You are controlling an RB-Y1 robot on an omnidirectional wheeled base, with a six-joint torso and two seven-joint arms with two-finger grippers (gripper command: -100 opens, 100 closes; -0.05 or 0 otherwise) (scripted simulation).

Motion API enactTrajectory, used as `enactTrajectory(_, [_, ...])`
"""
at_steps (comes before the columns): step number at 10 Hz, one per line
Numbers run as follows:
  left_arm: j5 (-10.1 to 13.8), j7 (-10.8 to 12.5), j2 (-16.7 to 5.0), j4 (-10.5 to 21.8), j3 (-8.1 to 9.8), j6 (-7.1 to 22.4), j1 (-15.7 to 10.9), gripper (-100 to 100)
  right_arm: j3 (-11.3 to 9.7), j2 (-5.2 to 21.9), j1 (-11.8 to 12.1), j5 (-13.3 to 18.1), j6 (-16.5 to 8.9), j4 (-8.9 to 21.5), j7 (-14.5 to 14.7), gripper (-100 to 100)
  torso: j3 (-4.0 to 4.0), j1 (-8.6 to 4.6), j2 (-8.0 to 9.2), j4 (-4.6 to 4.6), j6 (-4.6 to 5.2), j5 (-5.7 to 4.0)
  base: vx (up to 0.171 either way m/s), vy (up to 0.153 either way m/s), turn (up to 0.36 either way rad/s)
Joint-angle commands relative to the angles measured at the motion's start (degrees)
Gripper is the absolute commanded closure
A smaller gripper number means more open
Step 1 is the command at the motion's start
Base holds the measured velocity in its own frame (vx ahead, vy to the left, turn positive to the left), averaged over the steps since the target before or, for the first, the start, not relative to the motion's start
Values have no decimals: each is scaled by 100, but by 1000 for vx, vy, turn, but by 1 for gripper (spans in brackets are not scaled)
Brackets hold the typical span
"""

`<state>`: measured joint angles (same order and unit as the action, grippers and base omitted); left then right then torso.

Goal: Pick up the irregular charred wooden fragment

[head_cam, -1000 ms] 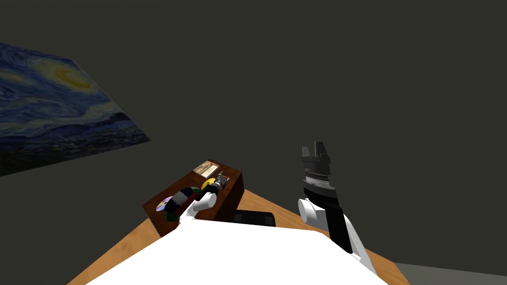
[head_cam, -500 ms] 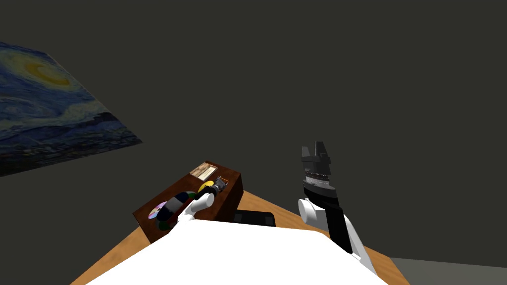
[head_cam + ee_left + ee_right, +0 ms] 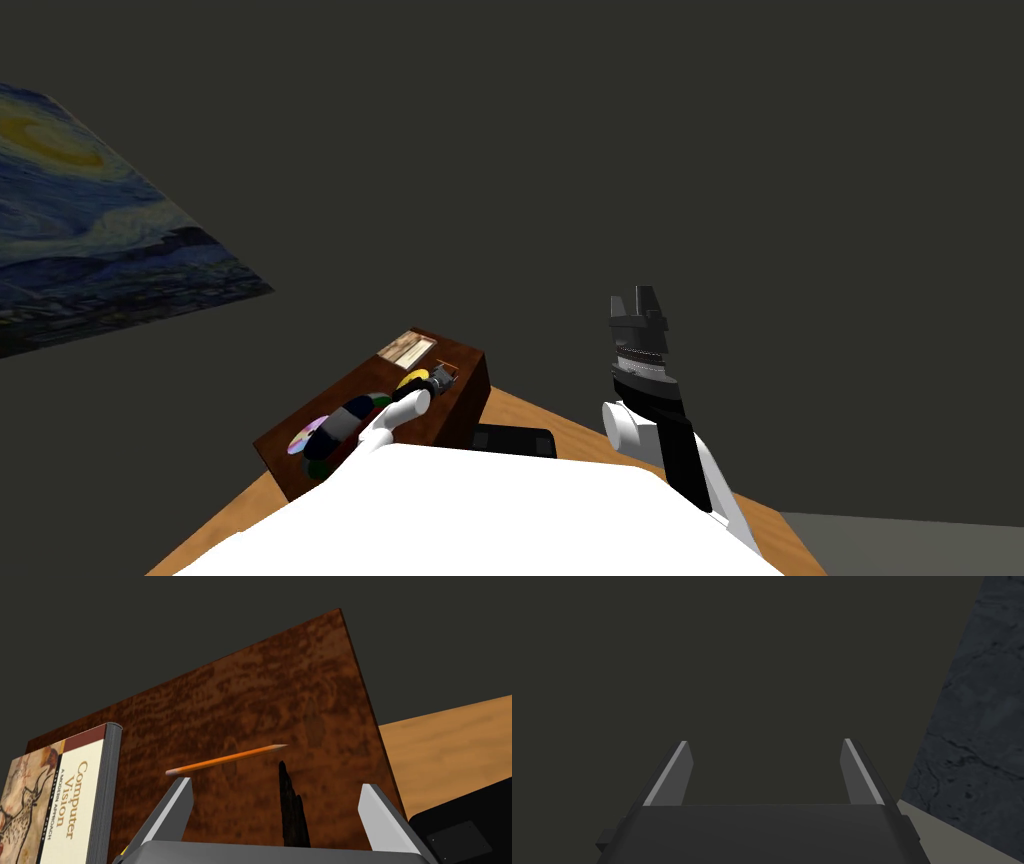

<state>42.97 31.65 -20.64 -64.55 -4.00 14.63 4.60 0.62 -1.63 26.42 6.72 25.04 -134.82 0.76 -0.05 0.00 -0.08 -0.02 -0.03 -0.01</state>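
Charred fragment — lower end hidden behind gripper base.

The irregular charred wooden fragment is flat black against the mottled, dark reddish-brown wooden box top. The slim pencil is bright orange with a pale tip. The thick book has a cream cover, a dark red band, tan lettering and an ochre cave-painting animal. The wood-grained surface is light orange. At ten o'clock from the box, a wall painting swirls deep blue and yellow.
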Motion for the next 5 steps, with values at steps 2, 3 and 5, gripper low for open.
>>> enactTrajectory(2, [346, 271, -187, 430, -43, 351, -168, -100, 0, 0, 0, 0, 0, 0, 0, 0, 0, 0, -1, 0, 1, 0, 32, 6, -70])
enactTrajectory(3, [346, 271, -187, 517, -43, 351, -168, -100, 0, 0, 0, 0, 0, 0, 0, 0, -3, 1, -5, -1, 1, 0, 27, 8, -25])
enactTrajectory(5, [615, 497, -323, 909, -73, 648, -341, -100, 0, 0, 0, 0, 0, 0, 0, 0, -1, 0, -2, 0, 0, 0, 29, 2, -66])
